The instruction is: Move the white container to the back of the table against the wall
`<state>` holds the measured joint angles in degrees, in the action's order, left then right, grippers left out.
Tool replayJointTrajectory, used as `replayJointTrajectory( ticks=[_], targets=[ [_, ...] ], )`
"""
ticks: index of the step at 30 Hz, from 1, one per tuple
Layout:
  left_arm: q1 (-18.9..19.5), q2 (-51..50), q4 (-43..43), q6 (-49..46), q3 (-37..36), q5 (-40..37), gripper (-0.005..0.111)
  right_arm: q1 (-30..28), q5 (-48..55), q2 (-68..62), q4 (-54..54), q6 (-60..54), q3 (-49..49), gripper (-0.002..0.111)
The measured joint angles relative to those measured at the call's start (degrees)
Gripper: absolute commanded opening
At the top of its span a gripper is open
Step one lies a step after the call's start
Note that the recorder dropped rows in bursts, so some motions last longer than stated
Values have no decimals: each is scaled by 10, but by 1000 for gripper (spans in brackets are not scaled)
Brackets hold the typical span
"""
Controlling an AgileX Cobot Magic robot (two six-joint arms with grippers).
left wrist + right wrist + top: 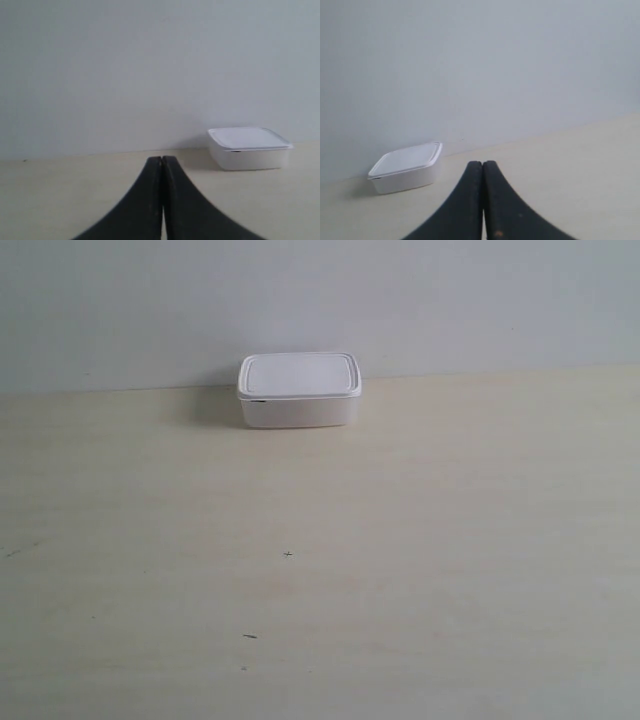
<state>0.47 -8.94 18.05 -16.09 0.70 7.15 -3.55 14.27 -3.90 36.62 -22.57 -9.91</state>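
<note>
The white container (299, 390) sits lidded at the back of the pale wood-grain table (400, 570), right against the grey-white wall (320, 300). The left wrist view shows the white container (249, 148) well ahead of my left gripper (162, 159), whose black fingers are pressed together with nothing between them. In the right wrist view the white container (406, 167) also lies far off from my right gripper (482, 163), which is shut and empty too. Neither arm appears in the exterior view.
A few tiny dark specks (288, 554) mark the tabletop near the front. The wall (150, 75) runs along the whole far edge of the table.
</note>
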Motion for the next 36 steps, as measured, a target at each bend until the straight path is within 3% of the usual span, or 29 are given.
replayJointTrajectory(
  ticks=[5,9,27,36],
  targets=[
    [95,7,0,0,-6,0,0,-57,4,0,0,0,9,0],
    [136,23,0,0,-6,-19,0,-70,5,0,-1,0,45,0],
    [142,25,0,0,-7,-71,0,-71,55,0,-12,0,65,0],
    [142,25,0,0,-7,-148,0,-71,-74,1,-123,0,96,0]
  ],
)
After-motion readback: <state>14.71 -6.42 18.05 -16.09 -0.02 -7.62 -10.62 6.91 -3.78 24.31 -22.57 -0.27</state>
